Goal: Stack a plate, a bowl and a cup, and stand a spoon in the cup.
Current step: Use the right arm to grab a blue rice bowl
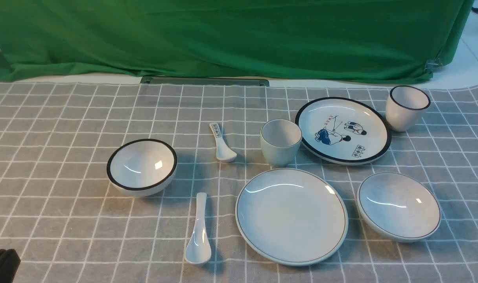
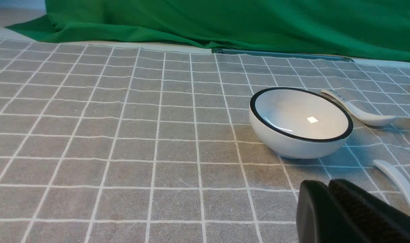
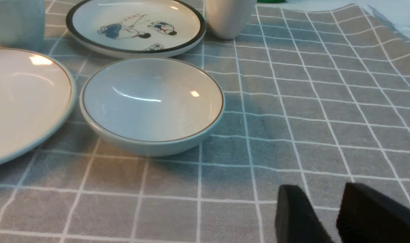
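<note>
With clock directions taken in the front view from the middle of the plain plate (image 1: 292, 220), which lay flat on the bench (image 1: 65, 212), the task's bowl (image 1: 399, 206) stood upright at 3 o'clock, just beside it. The task's cup (image 1: 281, 143) stood upright at 12 o'clock, close to the plate's far rim. The long plain spoon (image 1: 199, 234) lay at 9 o'clock, scoop upward, its handle pointing to 12 and its scoop to 6. These four things were unstacked, each on the grey checked cloth (image 1: 58, 165) that covered the bench.

The cartoon plate (image 1: 337, 129) with the black rim lay at 1 o'clock, and the black-rimmed cup (image 1: 406, 110) stood upright between 1 and 2, farther off. Whether that cup touched the cartoon plate could not be told. The short printed spoon (image 1: 222, 145) lay between 10 and 11, its scoop turned toward 5. The black-rimmed bowl (image 1: 141, 167) stood upright near 10 o'clock, well apart from the plain plate. A green cloth (image 1: 223, 39) hung beyond the bench at 12.

The left fingers (image 2: 311, 206) were together, well apart from the plain plate toward 9 o'clock. The right fingers (image 3: 292, 206) were apart, with checked cloth showing between them.
</note>
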